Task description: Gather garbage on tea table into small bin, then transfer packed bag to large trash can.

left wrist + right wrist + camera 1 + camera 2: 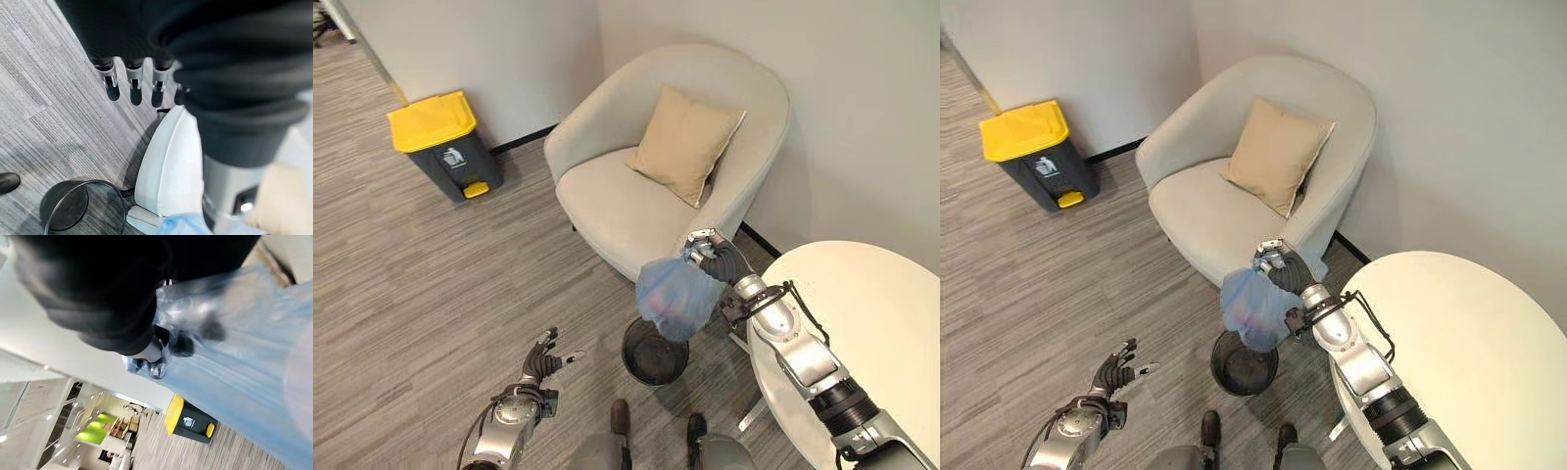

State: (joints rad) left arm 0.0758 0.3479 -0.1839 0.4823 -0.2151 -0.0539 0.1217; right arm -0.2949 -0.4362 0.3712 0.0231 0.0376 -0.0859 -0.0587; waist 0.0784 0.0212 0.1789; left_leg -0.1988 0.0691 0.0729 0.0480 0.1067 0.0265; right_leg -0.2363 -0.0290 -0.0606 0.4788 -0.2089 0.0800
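The blue bag (677, 297) is held up by its gathered neck in the right hand (713, 257) above the small black bin (655, 351) on grey striped carpet (401, 274), between round table (881, 323) and armchair (646, 186), left hand (542, 362) loosely spread low, yellow-lidded can (442, 143) at the wall.

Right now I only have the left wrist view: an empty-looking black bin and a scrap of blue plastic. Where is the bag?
Observer: The blue bag hangs from the right hand, whose fingers are curled round its gathered top, above the small black bin.
Operator: Is it clear of the bin?
Observer: Yes, in the head views its bottom hangs above the rim.
Operator: Where is the large can?
Observer: The grey can with the yellow lid stands by the wall, beyond the armchair on your left.
Operator: And my left hand?
Observer: The left hand is open, low over the floor, holding nothing.
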